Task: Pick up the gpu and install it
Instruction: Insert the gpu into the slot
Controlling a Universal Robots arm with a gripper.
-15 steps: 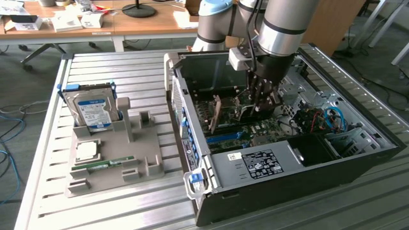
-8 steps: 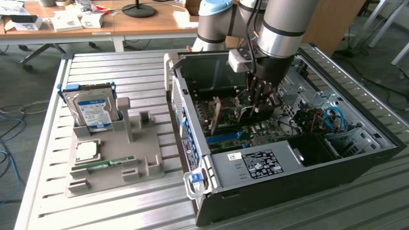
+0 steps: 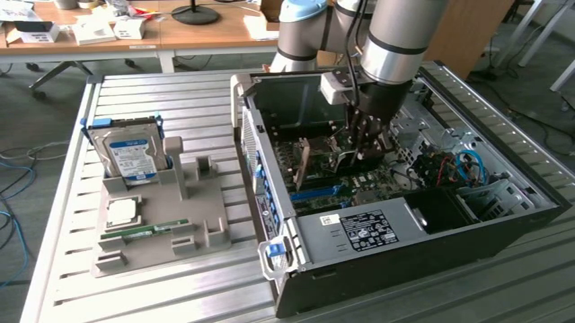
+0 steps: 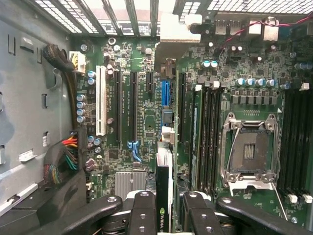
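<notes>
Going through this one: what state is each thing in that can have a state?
gripper: shut on the gpu, inside the computer case.
gpu: held edge-on over the motherboard; seating unclear.
computer case: side open.
CPU socket: empty.
hard drive: standing on edge in the grey holder.
memory stick: standing on its long edge in the holder.

Silver-grey tubular robot arm (image 3: 402,33) had pale blue joint caps (image 3: 301,12), a black cable (image 3: 354,27), and a black gripper (image 3: 365,147) with screw-studded fingers (image 4: 143,215).
</notes>
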